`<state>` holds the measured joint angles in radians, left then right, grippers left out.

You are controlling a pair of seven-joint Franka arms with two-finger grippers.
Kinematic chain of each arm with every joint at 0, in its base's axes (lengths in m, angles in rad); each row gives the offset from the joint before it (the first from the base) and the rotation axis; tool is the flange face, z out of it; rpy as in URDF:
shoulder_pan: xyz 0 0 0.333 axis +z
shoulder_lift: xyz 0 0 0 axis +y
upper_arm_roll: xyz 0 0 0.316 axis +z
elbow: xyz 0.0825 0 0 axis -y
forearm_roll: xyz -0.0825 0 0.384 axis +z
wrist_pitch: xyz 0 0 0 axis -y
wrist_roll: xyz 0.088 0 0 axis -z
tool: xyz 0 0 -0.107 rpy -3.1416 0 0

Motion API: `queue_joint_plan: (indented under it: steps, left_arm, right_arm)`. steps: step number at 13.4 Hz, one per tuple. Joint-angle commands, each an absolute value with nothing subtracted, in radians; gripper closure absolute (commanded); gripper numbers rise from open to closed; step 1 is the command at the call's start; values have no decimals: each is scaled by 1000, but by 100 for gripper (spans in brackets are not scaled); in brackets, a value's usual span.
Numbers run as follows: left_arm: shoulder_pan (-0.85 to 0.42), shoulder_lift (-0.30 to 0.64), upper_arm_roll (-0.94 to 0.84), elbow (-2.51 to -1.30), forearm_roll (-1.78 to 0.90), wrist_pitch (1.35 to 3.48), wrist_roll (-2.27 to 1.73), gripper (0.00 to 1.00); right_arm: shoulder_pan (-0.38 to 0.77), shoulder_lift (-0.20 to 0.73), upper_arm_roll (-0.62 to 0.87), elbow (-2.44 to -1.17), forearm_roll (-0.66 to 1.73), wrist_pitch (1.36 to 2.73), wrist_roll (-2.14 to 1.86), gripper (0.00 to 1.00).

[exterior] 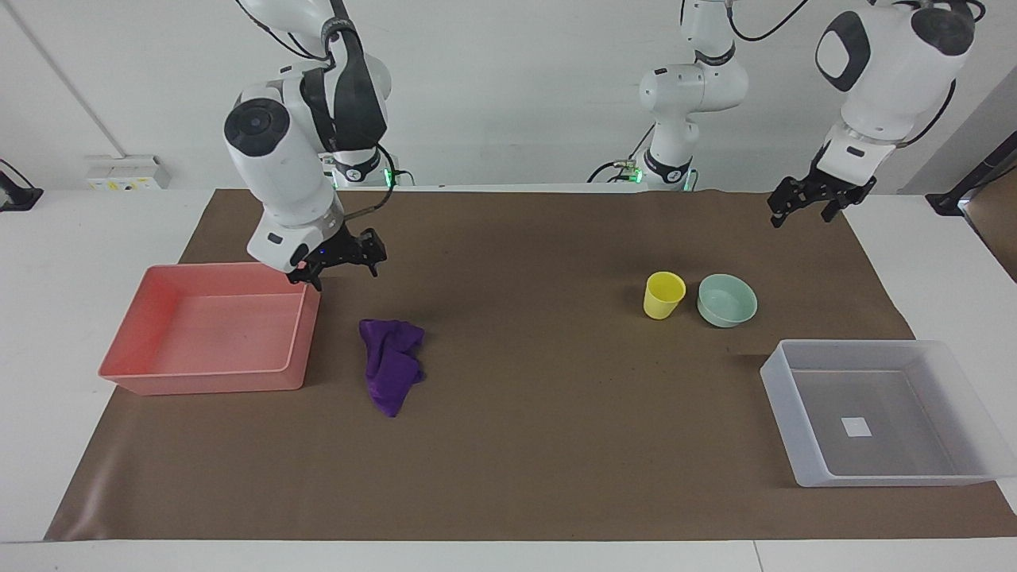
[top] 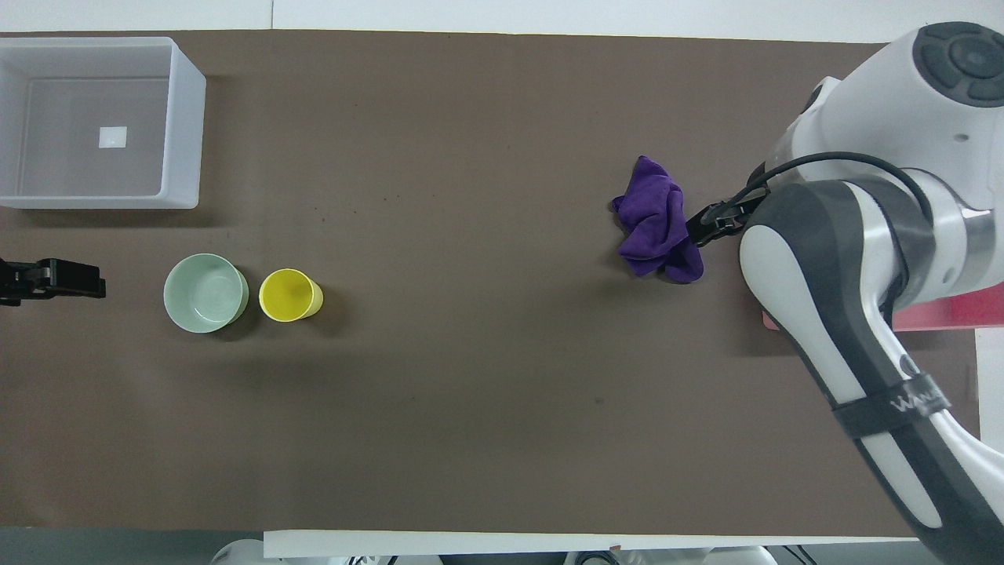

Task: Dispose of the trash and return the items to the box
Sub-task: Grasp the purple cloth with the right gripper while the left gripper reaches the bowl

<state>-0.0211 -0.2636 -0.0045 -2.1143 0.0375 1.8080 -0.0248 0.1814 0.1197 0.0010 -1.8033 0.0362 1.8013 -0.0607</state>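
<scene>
The purple rag lies crumpled on the brown mat beside the pink tray; it also shows in the overhead view. My right gripper is open and empty, up over the mat by the tray's corner, close to the rag but apart from it; in the overhead view its tip is at the rag's edge. The yellow cup and the mint-green bowl stand side by side, upright. The translucent box with its white label is empty. My left gripper is open and empty, up over the mat's edge.
The pink tray is empty at the right arm's end; in the overhead view only a strip of it shows under the right arm. The box sits at the left arm's end, farther from the robots than the cup and bowl.
</scene>
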Motion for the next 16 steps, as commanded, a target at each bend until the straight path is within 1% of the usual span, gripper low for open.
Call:
queue_joint_plan:
  steps: [1, 3, 4, 6, 7, 8, 9, 10, 11, 12, 13, 16]
  left_arm:
    - [-18, -307, 2, -2282, 29, 1970, -31, 0]
    - [-17, -301, 2, -2379, 29, 2083, -29, 0]
    - [-8, -267, 2, -2419, 29, 2136, -29, 0]
    - [3, -186, -2, -2463, 29, 2282, -29, 0]
    - [2, -151, -2, -2476, 29, 2330, -31, 0]
    - [2, -128, -2, -2480, 29, 2359, -31, 0]
    - [2, -111, -2, -2483, 29, 2376, -49, 16]
    - [-9, -104, -2, -2484, 29, 2384, -101, 55]
    - [-12, -100, -2, -2484, 29, 2391, -112, 100]
    - [-14, -85, -2, -2482, 29, 2419, -115, 100]
    - [-14, -81, -2, -2483, 29, 2433, -112, 100]
    - [-12, -83, -2, -2484, 29, 2422, -104, 100]
  right_arm:
    - [207, 161, 3, -1850, 51, 1895, -15, 0]
    - [209, 195, 5, -1907, 51, 2043, -15, 0]
    - [213, 225, 5, -1910, 52, 2092, -15, 1]
    - [236, 277, 3, -1936, 52, 2196, -15, 9]
    - [236, 294, 3, -1956, 52, 2247, -15, 18]
    - [236, 296, 3, -1966, 52, 2258, -15, 35]
    - [236, 295, 3, -1964, 52, 2237, -15, 66]
    - [238, 295, 3, -1962, 52, 2223, -14, 84]
    - [238, 290, 3, -1959, 52, 2218, -12, 91]
    - [233, 279, 3, -1956, 52, 2201, -11, 95]
    - [226, 266, 3, -1942, 52, 2157, -11, 99]
    - [210, 189, -5, -1893, 49, 2013, -12, 100]
